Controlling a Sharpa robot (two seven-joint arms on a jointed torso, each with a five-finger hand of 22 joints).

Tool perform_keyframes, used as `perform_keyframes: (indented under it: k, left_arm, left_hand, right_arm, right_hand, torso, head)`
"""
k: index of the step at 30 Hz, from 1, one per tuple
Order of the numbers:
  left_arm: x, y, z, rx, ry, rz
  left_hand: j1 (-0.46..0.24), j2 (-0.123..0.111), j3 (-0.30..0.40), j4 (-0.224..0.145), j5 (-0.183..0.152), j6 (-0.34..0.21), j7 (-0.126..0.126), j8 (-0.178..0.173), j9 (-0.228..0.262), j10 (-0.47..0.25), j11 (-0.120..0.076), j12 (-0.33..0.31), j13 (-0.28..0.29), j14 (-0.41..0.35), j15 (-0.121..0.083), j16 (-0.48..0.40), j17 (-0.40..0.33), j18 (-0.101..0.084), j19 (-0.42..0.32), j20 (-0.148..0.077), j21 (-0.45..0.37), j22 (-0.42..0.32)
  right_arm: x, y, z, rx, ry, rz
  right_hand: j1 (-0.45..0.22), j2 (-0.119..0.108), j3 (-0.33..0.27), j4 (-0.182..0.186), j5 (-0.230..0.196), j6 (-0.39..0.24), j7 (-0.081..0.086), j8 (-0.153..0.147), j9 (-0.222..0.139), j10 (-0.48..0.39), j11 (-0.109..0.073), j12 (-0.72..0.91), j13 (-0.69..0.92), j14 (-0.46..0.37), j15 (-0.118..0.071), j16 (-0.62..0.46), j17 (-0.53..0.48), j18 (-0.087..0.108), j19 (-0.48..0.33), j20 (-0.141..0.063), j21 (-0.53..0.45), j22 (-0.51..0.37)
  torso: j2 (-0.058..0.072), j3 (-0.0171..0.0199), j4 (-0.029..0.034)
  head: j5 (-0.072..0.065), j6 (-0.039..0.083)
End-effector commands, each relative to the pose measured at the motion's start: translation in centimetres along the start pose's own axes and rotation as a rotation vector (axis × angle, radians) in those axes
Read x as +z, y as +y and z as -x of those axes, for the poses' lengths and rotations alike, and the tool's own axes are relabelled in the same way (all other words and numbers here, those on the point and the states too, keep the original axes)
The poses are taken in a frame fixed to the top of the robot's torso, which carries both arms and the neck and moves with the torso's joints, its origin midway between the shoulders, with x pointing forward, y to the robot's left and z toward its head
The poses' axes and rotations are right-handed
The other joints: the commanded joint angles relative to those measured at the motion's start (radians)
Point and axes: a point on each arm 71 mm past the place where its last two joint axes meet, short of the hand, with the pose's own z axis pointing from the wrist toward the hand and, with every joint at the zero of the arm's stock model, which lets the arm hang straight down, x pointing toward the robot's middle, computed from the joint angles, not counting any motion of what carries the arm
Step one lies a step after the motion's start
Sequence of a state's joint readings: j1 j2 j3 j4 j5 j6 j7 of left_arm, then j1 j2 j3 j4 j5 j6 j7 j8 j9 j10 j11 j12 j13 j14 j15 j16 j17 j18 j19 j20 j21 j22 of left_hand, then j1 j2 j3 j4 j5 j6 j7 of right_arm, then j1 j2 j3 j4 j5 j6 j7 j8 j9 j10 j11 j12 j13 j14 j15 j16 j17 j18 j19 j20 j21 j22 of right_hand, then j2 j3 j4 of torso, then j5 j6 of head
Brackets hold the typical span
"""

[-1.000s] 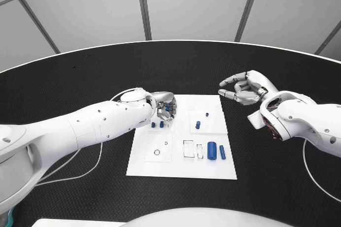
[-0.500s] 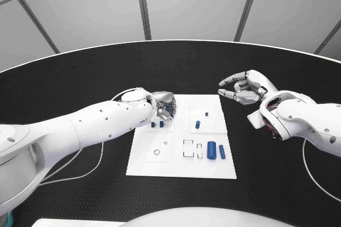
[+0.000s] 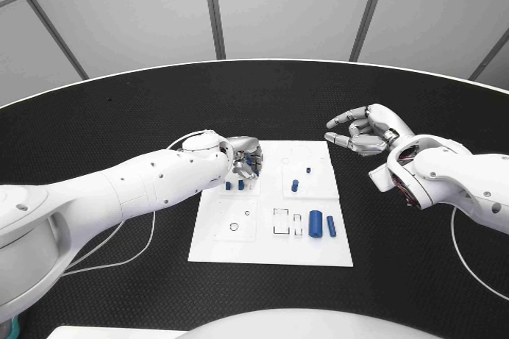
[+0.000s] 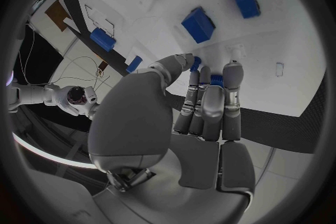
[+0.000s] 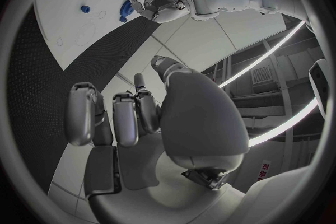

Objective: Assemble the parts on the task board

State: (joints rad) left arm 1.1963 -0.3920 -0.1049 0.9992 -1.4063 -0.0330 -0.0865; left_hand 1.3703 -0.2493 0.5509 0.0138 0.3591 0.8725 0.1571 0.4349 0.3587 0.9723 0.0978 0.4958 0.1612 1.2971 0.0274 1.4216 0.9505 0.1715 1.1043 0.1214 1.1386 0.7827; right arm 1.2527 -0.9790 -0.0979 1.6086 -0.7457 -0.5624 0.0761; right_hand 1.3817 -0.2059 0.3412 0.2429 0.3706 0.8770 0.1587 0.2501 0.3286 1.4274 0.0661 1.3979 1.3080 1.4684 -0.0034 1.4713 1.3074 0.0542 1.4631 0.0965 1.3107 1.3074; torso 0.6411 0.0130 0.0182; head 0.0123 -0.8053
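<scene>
The task board (image 3: 271, 243) lies at the centre of the frame on the black desk (image 3: 127, 111). The left hand (image 3: 245, 156) is positioned over the board's upper left corner, fingers (image 4: 210, 98) directed down at the plate. In the left wrist view a small blue piece (image 4: 196, 61) is seen at the fingertips, between the thumb and the other fingers; whether it is actually pinched cannot be told. Two short blue parts (image 3: 235, 185) stand just below the hand, and a further upright part (image 3: 295, 185) stands right of them. Two longer blue cylinders (image 3: 321, 224) lie side by side in the lower right portion of the board, near empty rectangular recesses (image 3: 282, 221).

The right hand (image 3: 362, 131) is held above the desk, to the upper right of the board and apart from it. Its fingers (image 5: 126, 117) are curled inward with nothing between them.

The step in hand is judged to be the seating of a small part at the board's upper left. The part should be kept upright and aligned with its hole before any downward pressure is applied. The lowering should be slow, so that the neighbouring standing parts are not knocked. Release should follow only when the part is felt to be seated.
</scene>
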Motion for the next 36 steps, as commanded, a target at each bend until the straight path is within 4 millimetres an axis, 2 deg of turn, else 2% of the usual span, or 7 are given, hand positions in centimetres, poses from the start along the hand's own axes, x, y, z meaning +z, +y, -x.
perform_keyframes:
  k: [1,19,26,36]
  left_arm:
    - [0.05,-0.02,-0.07,0.000,0.002,0.001]
    - [0.26,-0.09,-0.72,-0.003,0.024,0.011]
    - [0.31,-0.08,-0.84,-0.003,0.028,0.017]
    - [0.34,0.11,-0.88,0.007,0.026,0.031]
  left_hand:
    - [0.001,0.012,0.005,0.000,-0.007,0.009,0.002,-0.003,-0.001,0.006,0.001,-0.005,-0.002,0.007,0.002,0.005,0.004,-0.011,0.011,-0.001,0.009,0.005]
    - [-0.002,0.014,0.005,-0.002,-0.013,0.014,0.001,-0.002,-0.001,0.014,-0.001,-0.006,-0.004,0.020,0.000,0.013,0.022,-0.016,0.025,-0.002,0.029,0.032]
    - [-0.001,0.024,0.008,-0.008,-0.019,0.030,-0.004,0.003,0.001,0.034,-0.007,-0.004,-0.003,0.048,-0.005,0.030,0.064,-0.026,0.056,-0.005,0.066,0.087]
    - [0.018,0.042,0.019,-0.025,-0.031,0.037,-0.005,0.001,0.001,0.045,-0.010,-0.008,-0.003,0.076,-0.009,0.046,0.113,-0.031,0.075,-0.009,0.092,0.121]
  right_arm:
    - [0.01,0.01,-0.02,0.000,0.001,0.000]
    - [0.01,0.05,-0.06,0.001,0.002,0.001]
    - [0.02,0.06,-0.08,0.001,0.002,0.001]
    - [0.03,0.06,-0.09,0.001,0.003,0.001]
  right_hand:
    - [0.000,-0.006,0.008,0.000,0.006,-0.006,-0.001,0.006,-0.001,0.005,0.003,0.001,0.092,0.057,-0.007,-0.001,0.062,0.008,0.005,-0.007,-0.002,0.054]
    - [0.000,-0.006,0.008,0.000,0.006,-0.006,-0.001,0.006,-0.001,0.005,0.003,0.001,0.092,0.057,-0.007,-0.001,0.062,0.008,0.005,-0.007,-0.002,0.054]
    - [0.000,-0.006,0.008,0.000,0.006,-0.006,-0.001,0.006,-0.001,0.005,0.003,0.001,0.092,0.057,-0.007,-0.001,0.062,0.008,0.005,-0.007,-0.002,0.054]
    - [0.000,-0.005,0.010,-0.001,0.006,-0.004,-0.001,0.007,-0.001,0.006,0.002,0.003,0.093,0.057,-0.007,-0.002,0.062,0.008,0.006,-0.007,-0.002,0.054]
  torso:
    - [0.000,-0.0002,0.0005]
    - [0.000,-0.0002,0.0000]
    - [-0.001,0.0001,0.0001]
    - [-0.001,-0.0004,0.0001]
  head:
    - [-0.001,-0.001]
    - [-0.004,-0.004]
    - [-0.005,-0.004]
    - [-0.005,-0.008]
